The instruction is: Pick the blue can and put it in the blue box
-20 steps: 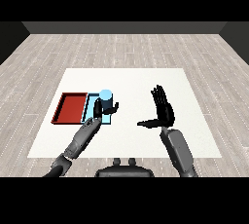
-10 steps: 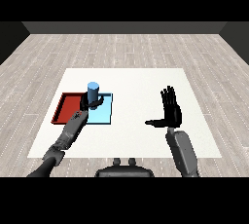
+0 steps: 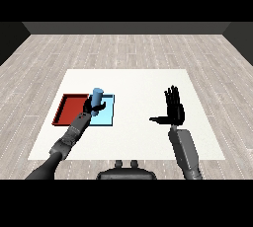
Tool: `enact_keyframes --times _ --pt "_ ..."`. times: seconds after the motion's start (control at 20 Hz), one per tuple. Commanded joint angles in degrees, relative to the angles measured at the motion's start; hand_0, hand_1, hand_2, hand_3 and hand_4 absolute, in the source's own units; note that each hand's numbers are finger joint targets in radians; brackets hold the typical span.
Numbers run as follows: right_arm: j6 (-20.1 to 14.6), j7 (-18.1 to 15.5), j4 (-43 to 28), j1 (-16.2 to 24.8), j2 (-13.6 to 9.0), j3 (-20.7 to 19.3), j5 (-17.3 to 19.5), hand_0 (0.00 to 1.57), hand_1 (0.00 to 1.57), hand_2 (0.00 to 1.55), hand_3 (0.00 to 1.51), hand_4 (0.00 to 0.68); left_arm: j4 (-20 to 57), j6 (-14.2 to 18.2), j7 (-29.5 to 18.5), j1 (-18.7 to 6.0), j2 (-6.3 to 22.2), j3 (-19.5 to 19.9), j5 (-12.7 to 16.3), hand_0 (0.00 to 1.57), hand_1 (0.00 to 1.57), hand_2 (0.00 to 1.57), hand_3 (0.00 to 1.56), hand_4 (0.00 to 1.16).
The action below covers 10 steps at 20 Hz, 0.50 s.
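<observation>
The left hand point(image 3: 90, 106) reaches forward, fingers curled round the upright can point(image 3: 97, 97), which sits over the blue tray point(image 3: 107, 117), seemingly just above its floor. The right hand point(image 3: 174, 112) stands raised over the worktop point(image 3: 143, 83), fingers straight, thumb spread leftward.

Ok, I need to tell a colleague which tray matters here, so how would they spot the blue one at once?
Start at the white table and look to its left side, where two flat trays lie side by side. The light blue tray is the one nearer the table's middle, with the red tray on its outer side. The left robot hand holds the blue can at it.
</observation>
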Motion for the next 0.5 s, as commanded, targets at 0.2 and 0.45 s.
enact_keyframes --times 0.2,0.45 --pt "1.46 -1.46 5.23 -1.66 -0.32 -2.94 -0.88 0.00 0.00 0.00 0.00 0.000 8.89 2.06 -0.28 0.32 -3.63 5.46 2.95 0.86 0.86 0.94 0.98 0.81" --pt "3.80 -2.92 2.75 2.36 0.52 -2.85 -2.47 0.00 0.00 0.00 0.00 0.000 13.11 -0.36 6.64 -3.09 -2.33 3.27 -0.01 0.00 0.00 0.00 0.00 0.36"
